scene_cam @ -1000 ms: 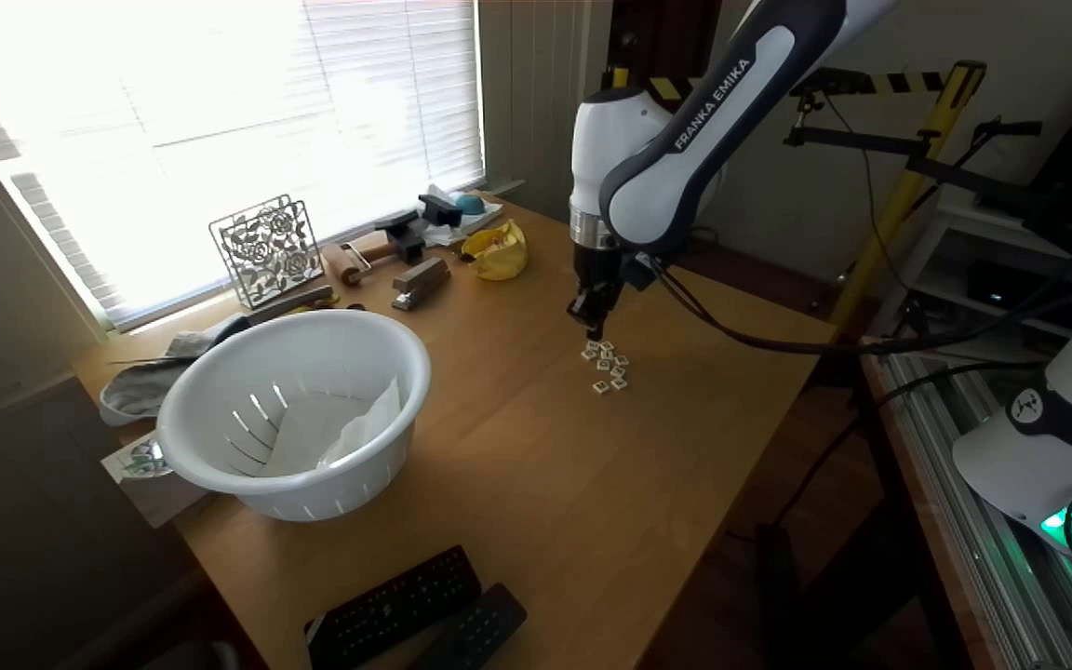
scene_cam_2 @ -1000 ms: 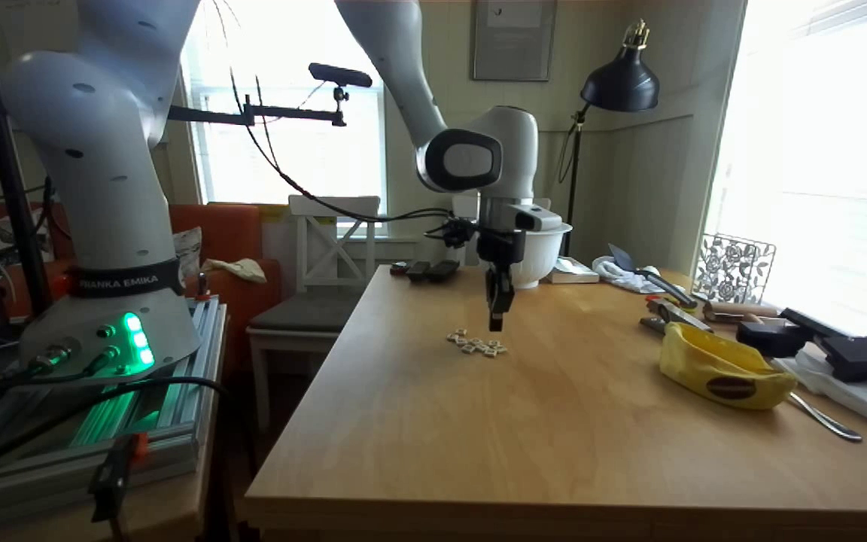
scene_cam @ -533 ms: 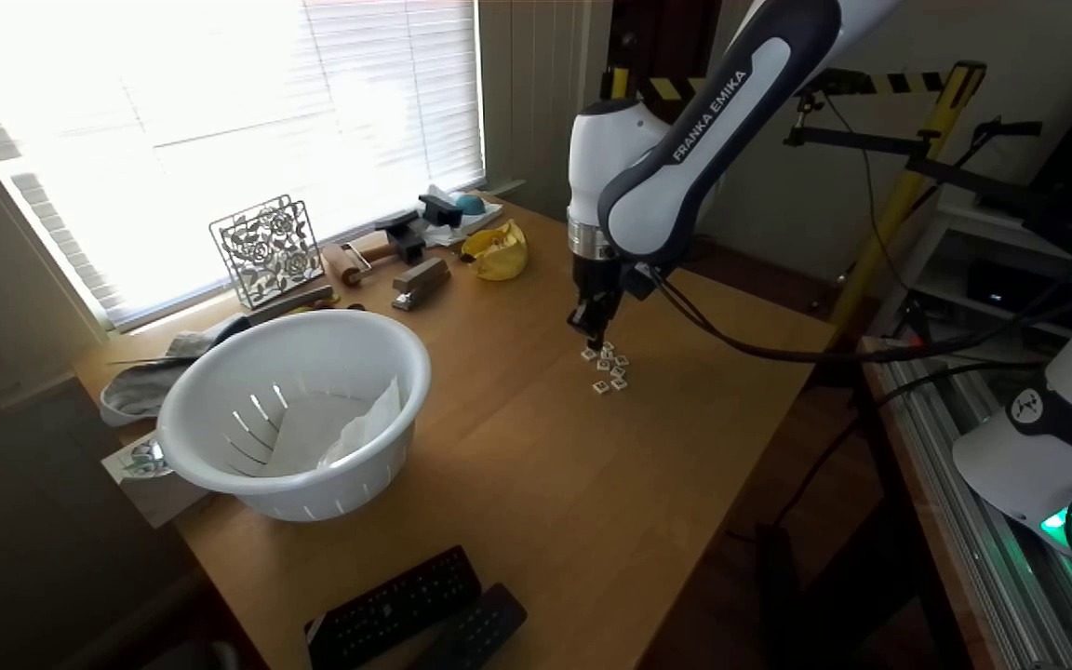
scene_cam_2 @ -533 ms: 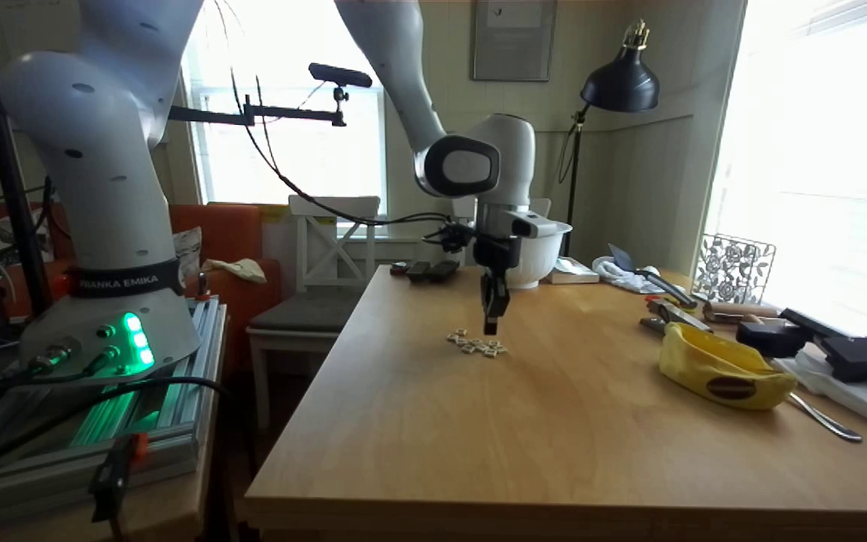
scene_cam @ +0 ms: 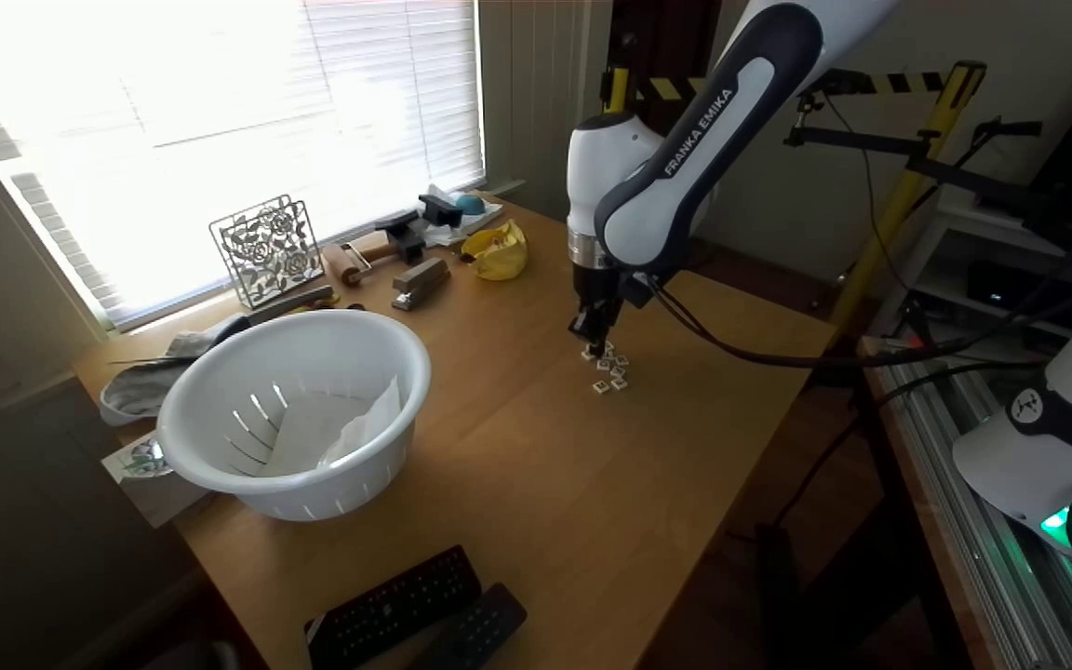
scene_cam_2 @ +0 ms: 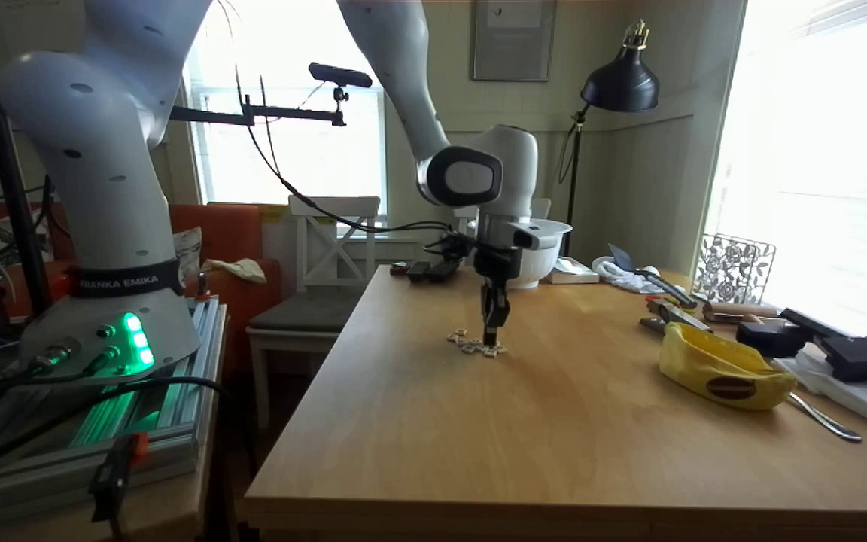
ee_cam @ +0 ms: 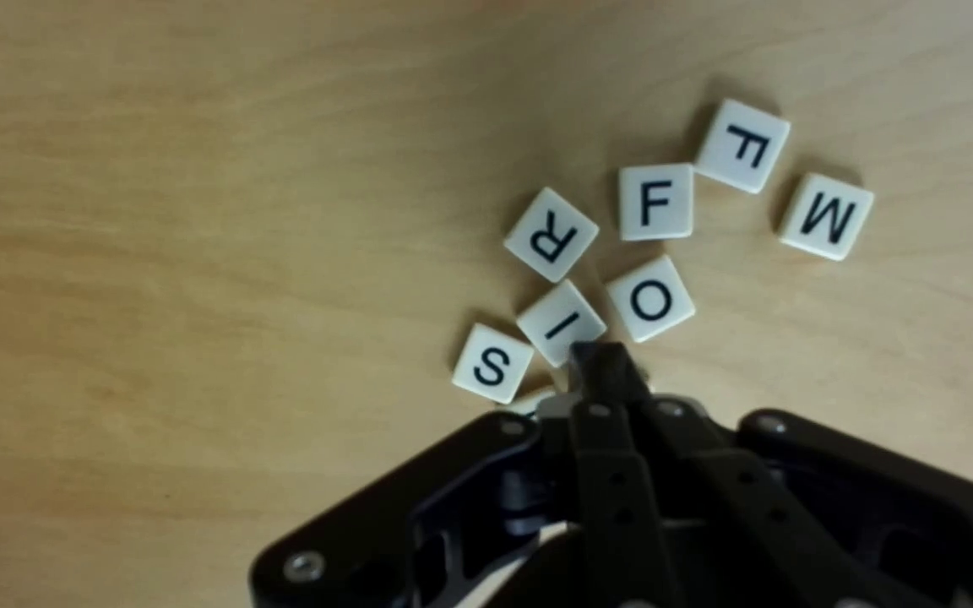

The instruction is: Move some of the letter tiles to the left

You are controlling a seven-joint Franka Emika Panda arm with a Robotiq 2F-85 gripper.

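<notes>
The letter tiles lie flat in a loose cluster on the wooden table, in both exterior views (scene_cam: 619, 372) (scene_cam_2: 470, 346). In the wrist view a tile marked R (ee_cam: 551, 235), one marked O (ee_cam: 650, 298), one marked S (ee_cam: 492, 363) and one marked M (ee_cam: 826, 216) show, with several others. My gripper (ee_cam: 610, 365) is shut, fingertips together, with nothing seen between them. Its tips overlap the lower corner of the I tile (ee_cam: 560, 321); I cannot tell if they touch it. Another tile (ee_cam: 532, 400) is mostly hidden under the gripper. In both exterior views the gripper (scene_cam: 598, 351) (scene_cam_2: 490, 340) is low at the cluster.
A white slotted bowl (scene_cam: 350, 489) stands on the table, with black remotes (scene_cam: 396, 605) near it. A yellow banana-shaped pouch (scene_cam: 502, 262) also shows in an exterior view (scene_cam_2: 719, 374). A stapler (scene_cam: 421, 282) and a metal rack (scene_cam: 268, 251) stand along the window side.
The arm has come down, and the gripper has dropped from above the tiles to tile level at the cluster. It stays shut. The tiles show no movement.
</notes>
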